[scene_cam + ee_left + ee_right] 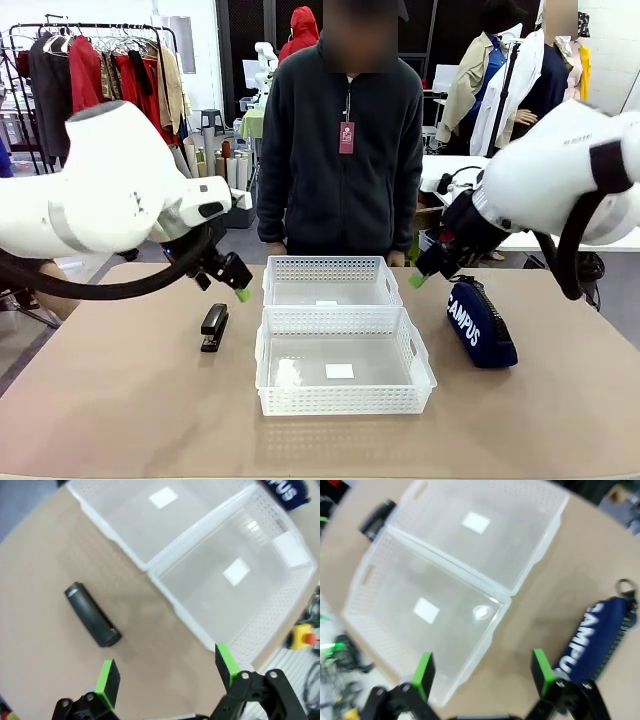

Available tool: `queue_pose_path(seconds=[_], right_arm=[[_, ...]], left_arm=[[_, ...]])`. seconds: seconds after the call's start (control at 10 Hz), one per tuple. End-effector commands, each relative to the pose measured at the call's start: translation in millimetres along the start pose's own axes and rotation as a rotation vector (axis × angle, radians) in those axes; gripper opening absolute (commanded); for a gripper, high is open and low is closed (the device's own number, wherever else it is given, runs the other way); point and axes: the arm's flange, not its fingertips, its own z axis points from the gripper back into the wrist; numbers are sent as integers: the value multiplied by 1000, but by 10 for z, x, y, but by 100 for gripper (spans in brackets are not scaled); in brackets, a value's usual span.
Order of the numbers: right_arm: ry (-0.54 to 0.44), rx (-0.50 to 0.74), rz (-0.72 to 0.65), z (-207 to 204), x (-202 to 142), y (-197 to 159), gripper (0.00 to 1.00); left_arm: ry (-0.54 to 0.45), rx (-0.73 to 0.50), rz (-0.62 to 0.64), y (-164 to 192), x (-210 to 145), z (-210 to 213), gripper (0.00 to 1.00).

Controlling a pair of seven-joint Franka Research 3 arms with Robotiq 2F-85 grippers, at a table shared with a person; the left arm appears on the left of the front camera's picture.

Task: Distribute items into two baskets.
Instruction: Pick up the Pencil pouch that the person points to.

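Left claw (pixel 167 668) and right claw (pixel 482 664) agape; one stapler (pixel 214 327), one pouch (pixel 482 322), two baskets (pixel 325 268) (pixel 340 398)

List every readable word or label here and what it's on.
"AMPUS", white on the pouch; the letter before it is unclear.
Red tag on the person's jacket: too small to read.
Basket stickers: nothing legible.

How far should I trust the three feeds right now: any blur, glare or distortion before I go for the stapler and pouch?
Front view: sharp and evenly lit, stapler and pouch clear, soft shadows only. Left wrist view: stapler crisp, basket rims bowed by the wide angle. Right wrist view: blurred throughout, pouch lettering smeared, one glare spot on a basket floor.
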Motion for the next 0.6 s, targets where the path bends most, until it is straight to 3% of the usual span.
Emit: queue_pose_path(seconds=[0.0,0.3,0.4,0.5], right_arm=[[-24,98,-77,74,70,-294,100],[-40,271,-221,40,70,-656,100],[-50,244,-208,12,56,-686,100],[-30,200,-203,127,15,-520,100]], left_arm=[[-40,-143,32,147,27,173,100],[-32,-313,43,320,98,173,100],[-18,-296,-6,292,79,150,100],[-48,-252,54,198,70,253,100]])
